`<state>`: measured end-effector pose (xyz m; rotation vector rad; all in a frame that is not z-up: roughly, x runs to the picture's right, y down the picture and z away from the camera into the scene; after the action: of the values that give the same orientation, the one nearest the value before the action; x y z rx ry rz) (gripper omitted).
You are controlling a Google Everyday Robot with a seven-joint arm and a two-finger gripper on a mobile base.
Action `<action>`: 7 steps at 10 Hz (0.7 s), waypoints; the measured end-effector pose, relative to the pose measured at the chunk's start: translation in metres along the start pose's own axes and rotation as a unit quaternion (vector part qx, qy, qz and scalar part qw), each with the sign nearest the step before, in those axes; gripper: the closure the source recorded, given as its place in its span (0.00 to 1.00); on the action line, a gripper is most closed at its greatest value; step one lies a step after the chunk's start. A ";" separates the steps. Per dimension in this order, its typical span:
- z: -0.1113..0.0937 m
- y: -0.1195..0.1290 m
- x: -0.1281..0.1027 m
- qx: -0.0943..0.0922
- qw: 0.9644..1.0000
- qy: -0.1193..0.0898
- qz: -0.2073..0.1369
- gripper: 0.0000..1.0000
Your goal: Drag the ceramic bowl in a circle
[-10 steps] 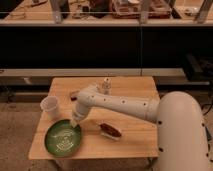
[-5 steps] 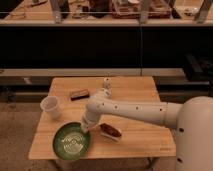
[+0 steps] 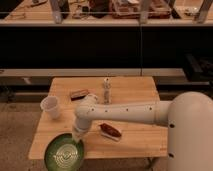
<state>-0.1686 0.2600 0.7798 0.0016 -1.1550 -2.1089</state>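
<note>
The ceramic bowl [image 3: 63, 155], wide, glossy green with pale swirl marks inside, sits at the front left corner of the wooden table [image 3: 135, 142]. It hangs partly over the table's front edge. My gripper [image 3: 77, 136] points down onto the bowl's far right rim and touches it. The white arm [image 3: 130, 112] reaches to it from the right across the table.
A white plastic cup [image 3: 51, 107] stands at the left edge behind the bowl. A small dish with brown food [image 3: 111, 131] lies just right of the gripper. A brown flat item [image 3: 79, 94] and a slim shaker [image 3: 106, 91] stand farther back. Dark shelving lies behind the table.
The bowl and the gripper at its rim first moved a little to the right, then toward the front left, so the bowl now overhangs the table's front edge.
</note>
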 end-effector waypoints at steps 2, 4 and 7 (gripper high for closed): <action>0.008 -0.017 0.045 0.050 0.999 -0.002 -0.016 1.00; 0.002 -0.006 0.073 0.064 0.998 -0.002 -0.014 1.00; -0.018 0.039 0.094 0.055 0.998 -0.001 0.024 1.00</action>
<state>-0.2095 0.1783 0.8277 0.0219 -1.2585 -2.0011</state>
